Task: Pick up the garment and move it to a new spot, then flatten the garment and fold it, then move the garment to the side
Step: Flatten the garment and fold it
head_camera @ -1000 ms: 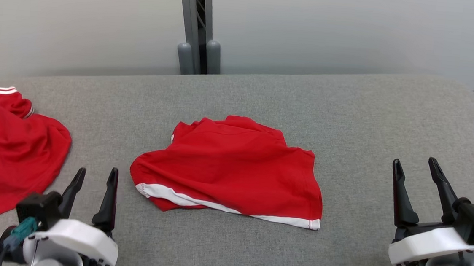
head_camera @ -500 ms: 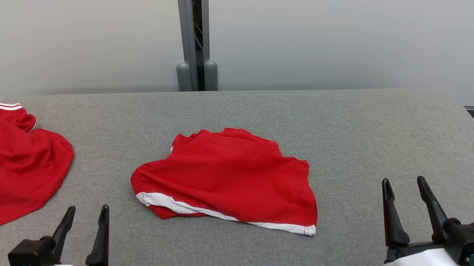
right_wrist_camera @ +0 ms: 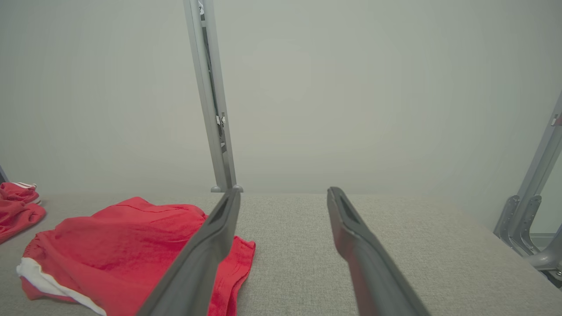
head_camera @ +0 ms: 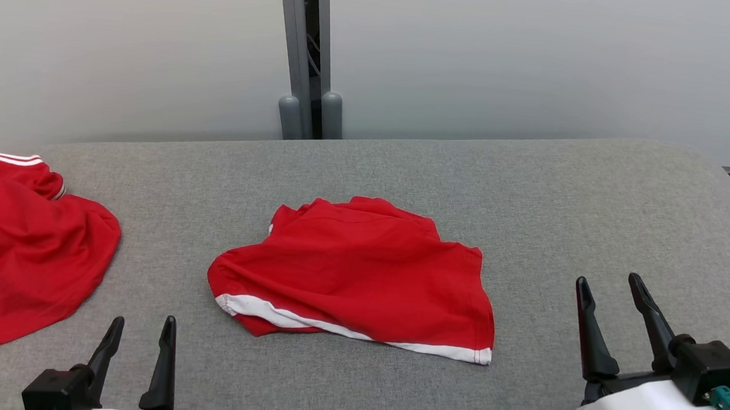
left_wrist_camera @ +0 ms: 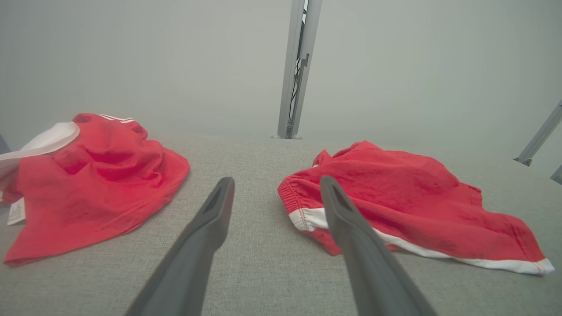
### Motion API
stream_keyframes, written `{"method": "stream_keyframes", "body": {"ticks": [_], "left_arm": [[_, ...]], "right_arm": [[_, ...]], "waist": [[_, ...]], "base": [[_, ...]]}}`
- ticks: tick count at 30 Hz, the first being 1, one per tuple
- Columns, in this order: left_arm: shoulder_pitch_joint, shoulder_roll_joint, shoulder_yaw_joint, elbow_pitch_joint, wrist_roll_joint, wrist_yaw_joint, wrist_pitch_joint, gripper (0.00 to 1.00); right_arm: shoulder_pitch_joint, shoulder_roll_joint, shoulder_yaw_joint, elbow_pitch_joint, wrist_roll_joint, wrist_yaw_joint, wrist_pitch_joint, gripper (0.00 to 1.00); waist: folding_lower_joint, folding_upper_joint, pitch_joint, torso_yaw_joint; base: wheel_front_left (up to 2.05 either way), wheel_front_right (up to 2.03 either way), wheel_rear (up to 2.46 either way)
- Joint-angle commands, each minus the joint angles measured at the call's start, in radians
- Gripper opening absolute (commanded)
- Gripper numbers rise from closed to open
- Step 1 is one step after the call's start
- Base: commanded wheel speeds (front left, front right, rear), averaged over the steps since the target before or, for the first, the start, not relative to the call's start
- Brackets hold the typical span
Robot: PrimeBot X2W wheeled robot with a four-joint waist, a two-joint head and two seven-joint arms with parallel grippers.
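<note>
The garment (head_camera: 359, 276), red with a white hem band, lies crumpled in the middle of the grey padded table (head_camera: 567, 201). My left gripper (head_camera: 143, 321) hovers open near the front edge, to the left of and nearer than the garment. In the left wrist view the garment (left_wrist_camera: 408, 206) lies just beyond the right finger of that gripper (left_wrist_camera: 276, 180). My right gripper (head_camera: 608, 279) stands open at the front right, clear of the cloth. Its wrist view has the garment (right_wrist_camera: 123, 245) at lower left, past the open gripper (right_wrist_camera: 284, 190). Nothing is between either pair of fingers.
A second red garment (head_camera: 23, 250) with white trim lies bunched at the table's left edge, also in the left wrist view (left_wrist_camera: 96, 184). A grey metal post (head_camera: 305, 50) rises behind the table against a pale wall. Metal frame parts (right_wrist_camera: 527, 219) stand off the right end.
The head camera has tilted up a little. Both grippers sit lower in the view, drawn back toward the near edge, the left one more. Both garments lie as before.
</note>
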Motion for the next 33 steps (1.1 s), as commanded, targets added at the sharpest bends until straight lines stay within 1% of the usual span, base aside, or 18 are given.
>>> {"method": "stream_keyframes", "body": {"ticks": [1, 4, 9, 11, 16, 18, 26, 33], "left_arm": [[-0.012, 0.003, 0.001, 0.004, 0.009, -0.006, -0.005, 1.00], [-0.014, 0.003, 0.001, 0.007, 0.010, -0.008, -0.005, 1.00], [-0.019, 0.000, -0.006, 0.009, 0.008, -0.011, -0.005, 1.00], [-0.030, -0.003, -0.016, 0.005, 0.008, -0.017, 0.000, 1.00], [-0.040, -0.004, -0.025, 0.007, 0.006, -0.027, 0.004, 1.00], [-0.042, -0.004, -0.026, 0.007, 0.005, -0.028, 0.004, 1.00], [-0.052, -0.002, -0.031, 0.014, 0.000, -0.035, 0.006, 1.00], [-0.056, 0.003, -0.034, 0.019, -0.004, -0.036, 0.007, 1.00]], "right_arm": [[-0.009, -0.004, -0.001, 0.006, 0.008, 0.000, -0.009, 1.00], [-0.010, -0.004, 0.006, 0.014, 0.002, 0.000, -0.004, 1.00], [-0.003, -0.004, 0.046, 0.055, -0.029, 0.000, 0.047, 1.00], [0.000, -0.004, 0.096, 0.118, -0.072, 0.000, 0.098, 1.00], [-0.012, -0.005, 0.154, 0.216, -0.090, 0.000, 0.131, 1.00], [-0.018, -0.005, 0.160, 0.234, -0.086, 0.000, 0.129, 1.00], [-0.084, -0.005, 0.182, 0.399, -0.089, 0.000, 0.090, 1.00], [-0.137, -0.005, 0.193, 0.504, -0.080, 0.000, 0.054, 1.00]], "waist": [[-0.0001, 0.0000, 0.001, 0.000], [-0.0001, 0.0000, 0.002, 0.001], [-0.0001, 0.0000, 0.007, 0.009], [-0.0001, 0.0000, 0.016, 0.022], [-0.0001, 0.0000, 0.032, 0.042], [-0.0001, 0.0000, 0.035, 0.046], [-0.0001, 0.0000, 0.054, 0.078], [-0.0001, 0.0000, 0.069, 0.108]], "base": [[0.00, 0.00, 0.00], [0.00, 0.00, 0.00], [0.00, 0.00, 0.00], [0.00, 0.00, 0.00], [0.00, 0.00, 0.00], [0.00, 0.00, 0.00], [0.00, 0.00, 0.00], [0.00, 0.00, 0.00]]}}
